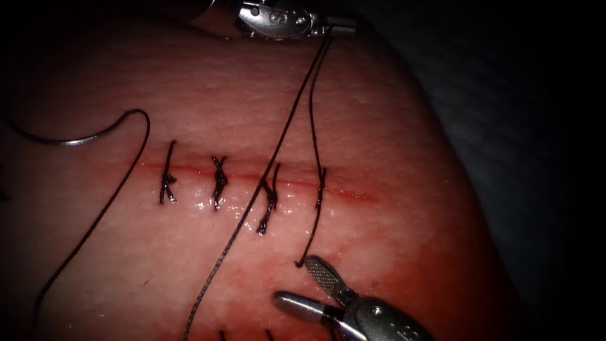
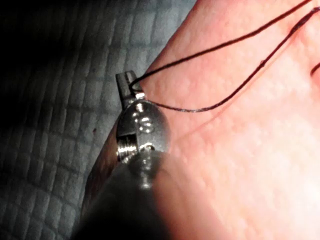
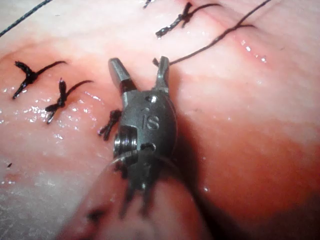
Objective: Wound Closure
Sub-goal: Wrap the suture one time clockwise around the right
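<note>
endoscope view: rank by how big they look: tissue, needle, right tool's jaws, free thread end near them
1. tissue
2. needle, lying free, left of the cut
3. right tool, jaws open, holding nothing, nearer the camera, so this rank is unsure
4. free thread end

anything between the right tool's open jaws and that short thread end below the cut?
Nothing visible. The right tool has its jaws open, holding nothing, with the short thread end right by one jaw tip on bare tissue. The left tool is shut on the thread above the cut. The needle lies on the tissue at left.
</note>
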`<control>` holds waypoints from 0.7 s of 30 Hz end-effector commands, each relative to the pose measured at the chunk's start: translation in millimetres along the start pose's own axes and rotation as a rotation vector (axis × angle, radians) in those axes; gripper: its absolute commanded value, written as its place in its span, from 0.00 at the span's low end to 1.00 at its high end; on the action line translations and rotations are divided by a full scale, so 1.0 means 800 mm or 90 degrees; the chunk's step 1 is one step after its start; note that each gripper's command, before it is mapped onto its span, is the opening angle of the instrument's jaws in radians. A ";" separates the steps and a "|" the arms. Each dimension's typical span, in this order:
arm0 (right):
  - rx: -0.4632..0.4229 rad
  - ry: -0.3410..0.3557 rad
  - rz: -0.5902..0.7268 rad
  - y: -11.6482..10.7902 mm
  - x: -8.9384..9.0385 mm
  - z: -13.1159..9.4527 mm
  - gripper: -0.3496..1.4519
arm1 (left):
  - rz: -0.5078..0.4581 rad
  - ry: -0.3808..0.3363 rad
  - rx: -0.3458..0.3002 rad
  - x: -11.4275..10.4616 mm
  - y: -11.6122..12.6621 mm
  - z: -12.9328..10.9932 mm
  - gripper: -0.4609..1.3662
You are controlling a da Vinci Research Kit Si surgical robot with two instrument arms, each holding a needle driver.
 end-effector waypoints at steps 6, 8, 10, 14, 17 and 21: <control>0.016 -0.006 0.000 0.0005 0.0011 0.0003 0.88 | -0.017 0.014 -0.024 0.0024 0.0015 -0.0011 0.06; 0.022 -0.008 0.000 0.0007 0.0014 0.0005 0.84 | -0.022 0.015 -0.027 0.0032 0.0018 -0.0016 0.06; 0.031 -0.010 -0.004 0.0010 0.0017 0.0007 0.80 | -0.020 0.017 -0.030 0.0043 0.0020 -0.0022 0.06; 0.043 -0.012 -0.013 0.0021 0.0022 0.0016 0.78 | -0.012 0.016 -0.036 0.0063 0.0025 -0.0044 0.06; 0.044 -0.013 -0.012 0.0028 0.0027 0.0021 0.78 | -0.011 0.012 -0.037 0.0069 0.0030 -0.0057 0.06; 0.044 -0.013 -0.012 0.0037 0.0032 0.0029 0.76 | -0.010 0.007 -0.039 0.0069 0.0036 -0.0069 0.06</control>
